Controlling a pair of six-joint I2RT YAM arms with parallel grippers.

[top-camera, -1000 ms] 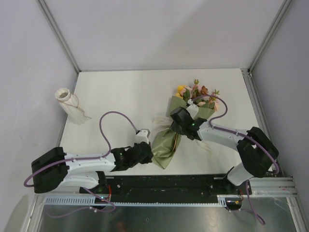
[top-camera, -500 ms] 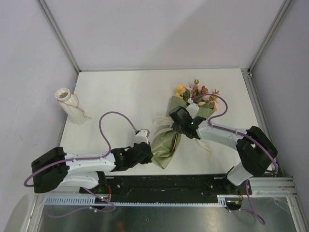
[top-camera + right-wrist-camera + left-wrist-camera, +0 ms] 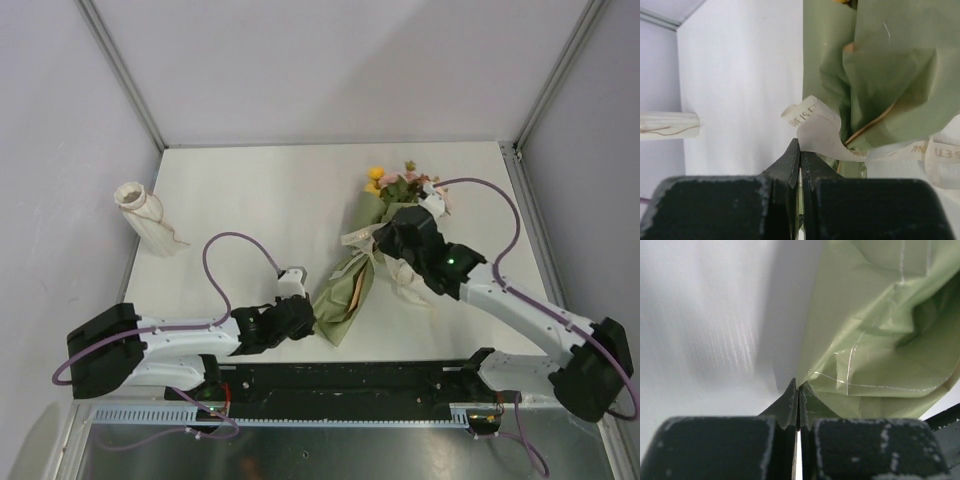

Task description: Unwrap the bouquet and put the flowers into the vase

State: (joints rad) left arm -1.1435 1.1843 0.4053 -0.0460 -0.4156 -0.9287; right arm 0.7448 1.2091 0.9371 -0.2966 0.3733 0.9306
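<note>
The bouquet [image 3: 345, 295] lies slanted on the white table, with its flowers [image 3: 395, 185] pointing to the back right. My left gripper [image 3: 308, 322] is shut on the lower edge of the olive-green paper [image 3: 875, 340]. My right gripper [image 3: 380, 240] hangs over the tied middle, its fingertips [image 3: 794, 157] shut on a loop of the cream ribbon [image 3: 822, 131]. The cream vase [image 3: 143, 218] stands upright at the far left edge, far from both grippers, and also shows at the left of the right wrist view as the vase [image 3: 667, 125].
A loose ribbon tail [image 3: 412, 288] trails on the table under the right arm. Purple cables [image 3: 235, 240] arch above both arms. Grey walls close in the table on three sides. A black rail [image 3: 340, 380] runs along the near edge.
My right gripper has shut on the ribbon and its arm has swung out to the right. The bouquet's wrap has stretched narrower and its flower end has shifted back. The left gripper has stayed put.
</note>
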